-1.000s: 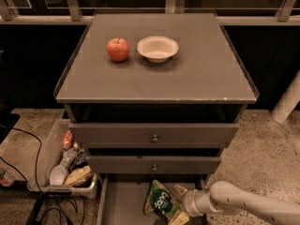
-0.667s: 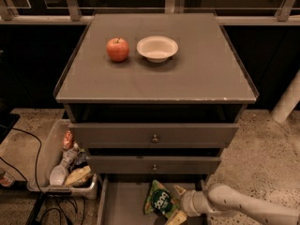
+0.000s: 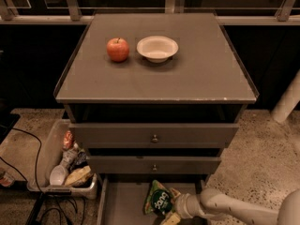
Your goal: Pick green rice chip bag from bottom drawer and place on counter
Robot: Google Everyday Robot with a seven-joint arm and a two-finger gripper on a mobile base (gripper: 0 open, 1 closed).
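The green rice chip bag [image 3: 159, 200] stands in the open bottom drawer [image 3: 123, 204], near its middle, just below the front of the drawer above. My gripper [image 3: 172, 209] comes in from the lower right on a white arm and is right against the bag's right side, low in the drawer. The part nearest the bag is partly cut off by the picture's bottom edge. The counter [image 3: 197, 74] is the grey cabinet top above, with a thin raised rim.
A red apple [image 3: 117, 49] and a white bowl [image 3: 157, 48] sit on the back of the counter. Two upper drawers with round knobs [image 3: 154, 138] stick out slightly. A bin of crumpled wrappers [image 3: 68, 165] and cables lie on the floor at left.
My arm has shifted slightly left, closer against the green bag. The bag, apple and bowl have stayed in place.
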